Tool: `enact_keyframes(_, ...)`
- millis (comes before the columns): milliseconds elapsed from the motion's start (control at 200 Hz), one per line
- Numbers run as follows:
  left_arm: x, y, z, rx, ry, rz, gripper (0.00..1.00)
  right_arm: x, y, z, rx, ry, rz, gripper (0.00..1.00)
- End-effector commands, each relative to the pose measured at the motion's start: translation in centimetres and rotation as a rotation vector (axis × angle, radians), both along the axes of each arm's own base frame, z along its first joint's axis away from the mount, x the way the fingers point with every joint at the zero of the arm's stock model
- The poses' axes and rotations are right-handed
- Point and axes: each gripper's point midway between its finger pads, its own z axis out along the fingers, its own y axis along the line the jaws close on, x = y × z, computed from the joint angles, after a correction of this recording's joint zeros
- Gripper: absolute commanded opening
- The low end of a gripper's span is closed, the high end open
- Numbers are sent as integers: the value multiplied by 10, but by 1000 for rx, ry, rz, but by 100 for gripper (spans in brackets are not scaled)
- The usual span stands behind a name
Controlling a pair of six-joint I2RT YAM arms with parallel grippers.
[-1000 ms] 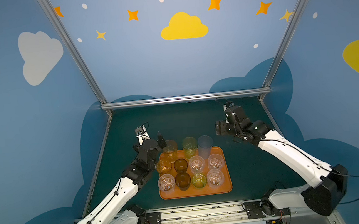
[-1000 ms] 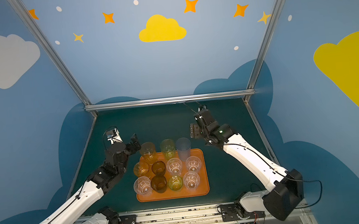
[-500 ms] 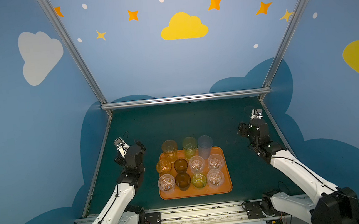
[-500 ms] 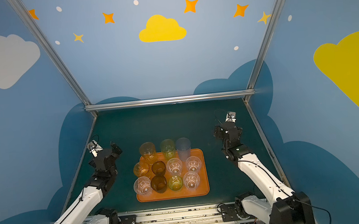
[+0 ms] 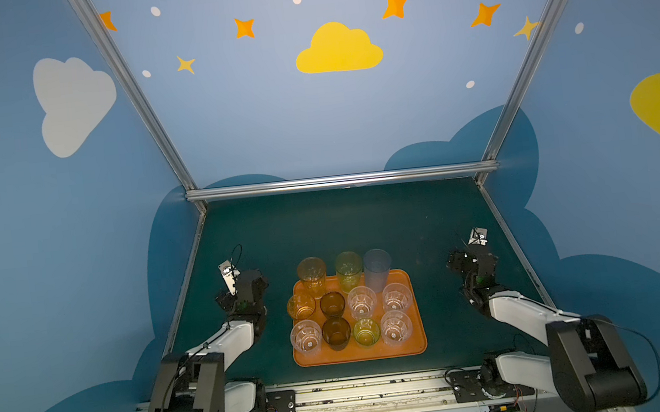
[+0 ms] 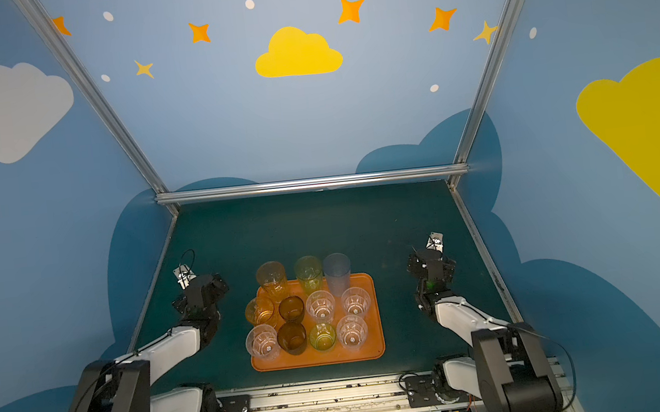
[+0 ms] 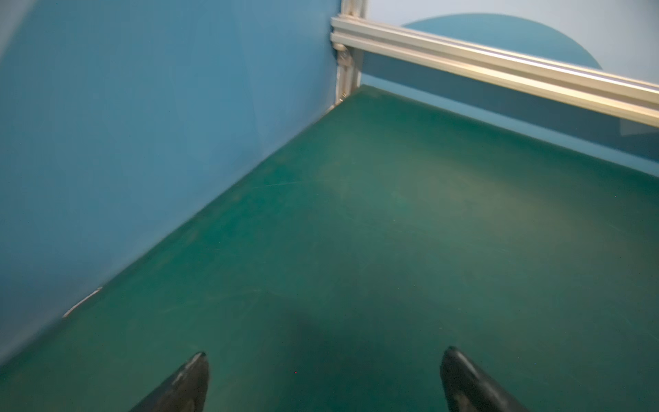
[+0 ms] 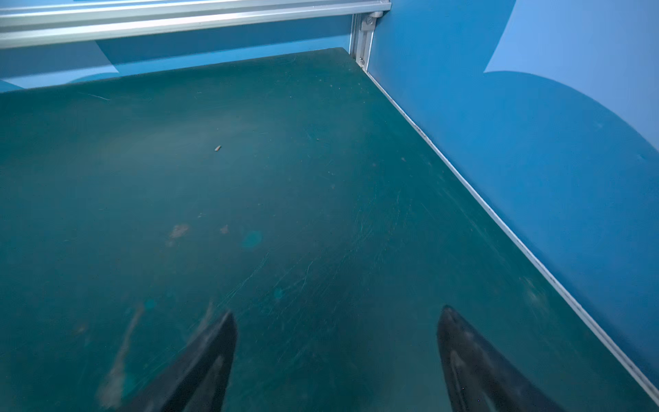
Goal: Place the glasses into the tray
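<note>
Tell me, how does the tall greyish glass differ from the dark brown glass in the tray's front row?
The tall greyish glass stands clearly taller than the dark brown glass. The greyish one is pale, the brown one dark. The greyish one is in the back row, the brown one in front. Both stand upright, mouths up, in the orange tray.

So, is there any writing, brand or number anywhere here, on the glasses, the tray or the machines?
No text can be read anywhere.
Left arm's white plate: dark marks, too small to read.
Right arm's white plate: the same.
The glasses and the tray: no print visible.
</note>
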Motion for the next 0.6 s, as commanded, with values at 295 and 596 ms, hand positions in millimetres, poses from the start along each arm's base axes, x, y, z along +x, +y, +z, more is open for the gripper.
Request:
enact_keyframes(295, 43, -22, 0, 65, -73, -208, 100, 37, -2, -5, 3, -48, 41, 87)
enact_keyframes(596, 47, -22, -14, 7, -37, -238, 100, 41, 33, -12, -7, -142, 273, 87)
